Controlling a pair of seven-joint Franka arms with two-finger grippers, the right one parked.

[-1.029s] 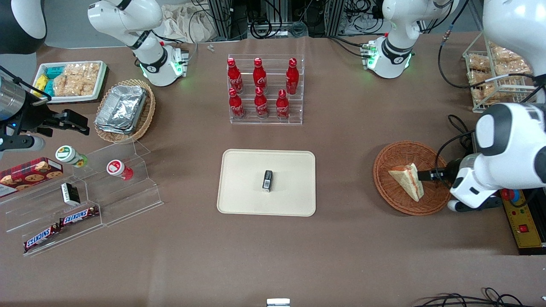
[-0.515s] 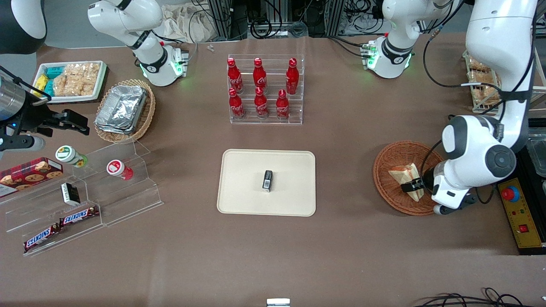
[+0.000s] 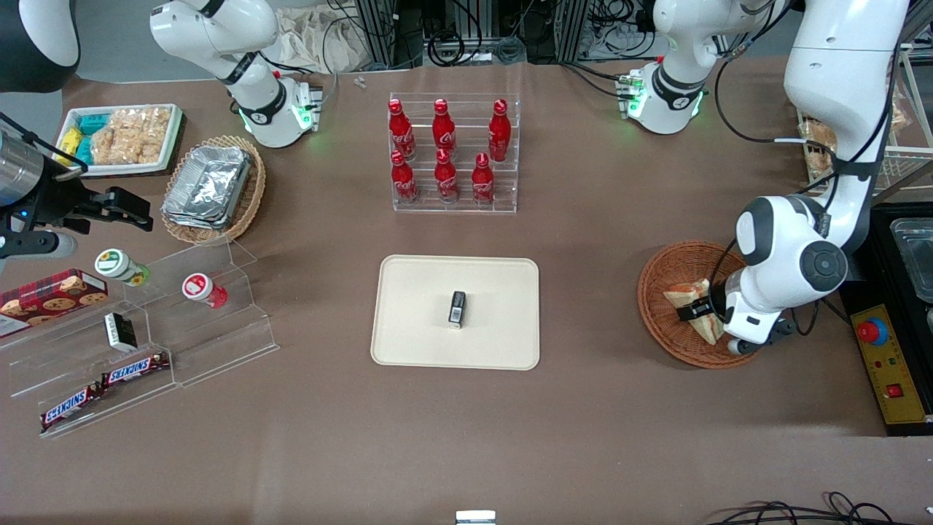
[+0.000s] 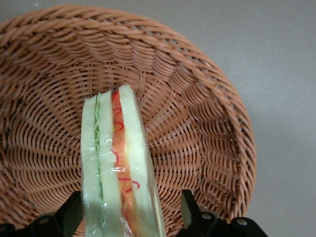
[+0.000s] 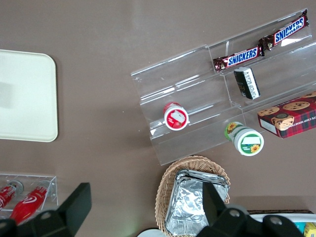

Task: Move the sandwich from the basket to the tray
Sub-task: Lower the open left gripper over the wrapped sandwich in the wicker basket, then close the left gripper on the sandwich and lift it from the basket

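Jaws are standing open, one finger either side of the sandwich [image 4: 116, 168], not yet gripping; the gripper [image 3: 698, 312] is hovering in the basket [image 3: 660, 284], the wedge running lengthwise between them.

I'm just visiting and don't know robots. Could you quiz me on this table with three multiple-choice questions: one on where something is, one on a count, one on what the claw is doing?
1. Where is the sandwich?
A. On the tray
B. In the basket
C. On the bare tablecloth

2. How many red bottles stand in the clear rack?
A. Four
B. Six
C. Eight

3. How is the gripper?
A. Open, one finger on each side of the sandwich
B. Shut, high above the bottles
C. Resting on the tray

Answers:
1. B: the wedge stands on edge inside the basket.
2. B: two rows of three red bottles.
3. A: gaps show between each finger and the bread, while the tray holds only a small dark item.
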